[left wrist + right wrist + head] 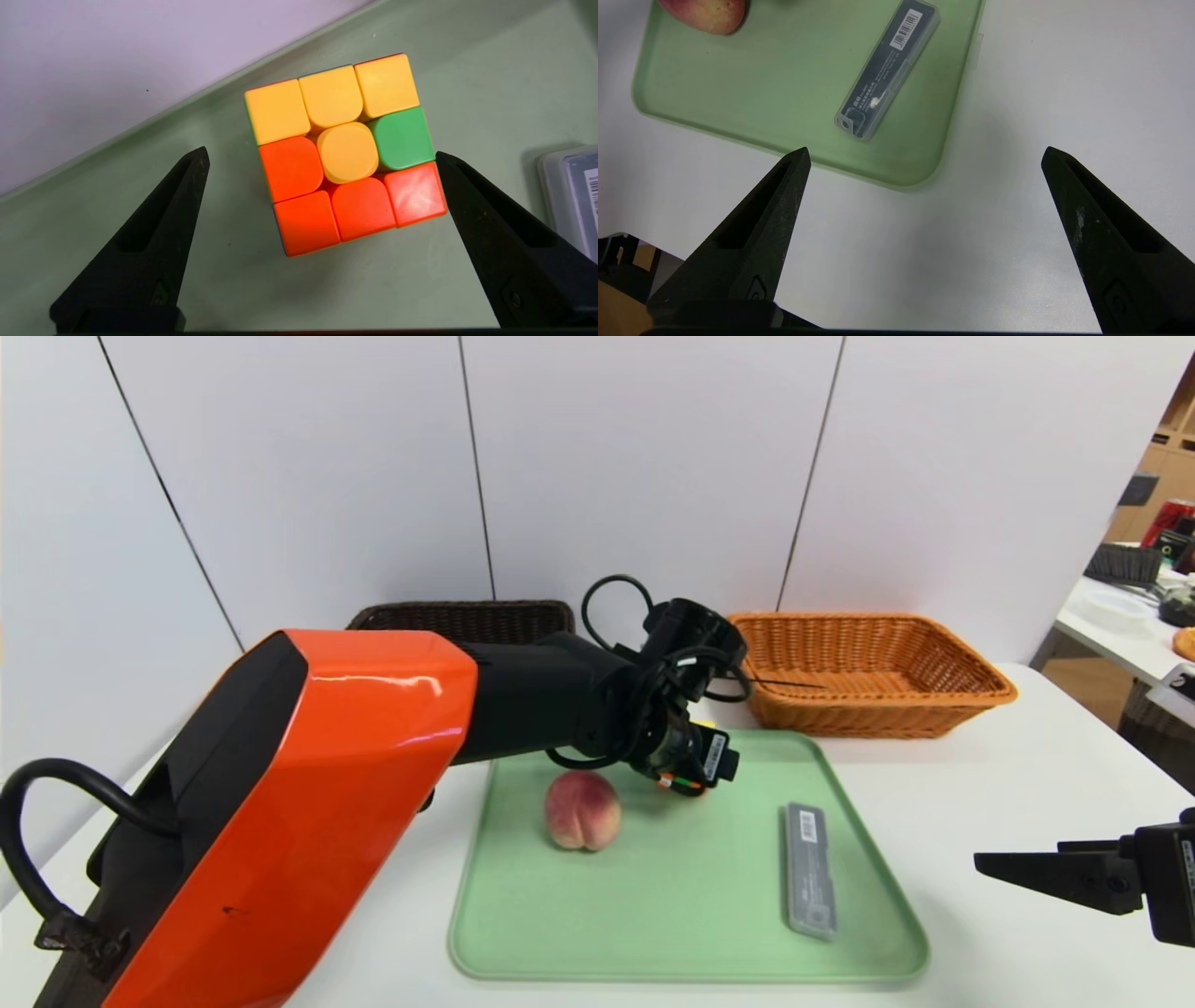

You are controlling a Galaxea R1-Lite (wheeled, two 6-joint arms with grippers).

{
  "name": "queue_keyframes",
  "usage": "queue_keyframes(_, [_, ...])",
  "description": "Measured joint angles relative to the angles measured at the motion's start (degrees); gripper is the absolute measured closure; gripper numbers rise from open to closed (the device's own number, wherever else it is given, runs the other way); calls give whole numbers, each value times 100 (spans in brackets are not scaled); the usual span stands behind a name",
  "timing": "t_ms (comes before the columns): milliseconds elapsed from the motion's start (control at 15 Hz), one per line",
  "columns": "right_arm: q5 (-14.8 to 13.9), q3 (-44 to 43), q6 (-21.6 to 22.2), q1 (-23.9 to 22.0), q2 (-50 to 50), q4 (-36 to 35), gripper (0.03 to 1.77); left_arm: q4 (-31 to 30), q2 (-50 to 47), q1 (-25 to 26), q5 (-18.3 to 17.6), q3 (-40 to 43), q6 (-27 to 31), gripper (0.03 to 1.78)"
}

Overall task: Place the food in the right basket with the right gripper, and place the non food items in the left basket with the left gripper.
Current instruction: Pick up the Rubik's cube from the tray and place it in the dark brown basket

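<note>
My left gripper (pixel 320 152) hangs open over the far part of the green tray (pixel 691 933), its orange-shelled arm (pixel 308 784) reaching across the table. The puzzle cube (pixel 359 205), orange, yellow and green, rests on the tray between the fingers; one fingertip (pixel 444 161) is right at its corner, the other stands apart. The peach (pixel 583 810) lies on the tray's left part. The grey case (pixel 808 882) with a barcode sticker lies along the tray's right side. My right gripper (pixel 924 151) is open and empty above bare table, off the tray's near right corner.
The dark brown basket (pixel 467 616) stands behind the tray, partly hidden by my left arm. The orange-tan basket (pixel 868 672) stands at the back right. A white wall closes the far side. Another table with clutter (pixel 1148 607) is off to the right.
</note>
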Motion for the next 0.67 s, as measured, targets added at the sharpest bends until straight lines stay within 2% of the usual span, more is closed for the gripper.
queue_keyframes(133, [0, 2, 0, 0, -5, 0, 9, -21, 7, -5, -7, 0, -10, 12])
queue_keyframes(333, [7, 2, -9, -1, -7, -5, 9, -63, 7, 0, 0, 0, 0, 62])
queue_keyframes(467, [2, 2, -11, -1, -7, -2, 9, -71, 7, -2, 0, 0, 6, 84])
queue_keyframes(667, [-9, 2, -9, -1, -5, -7, 9, -73, 2, -6, 0, 0, 9, 85])
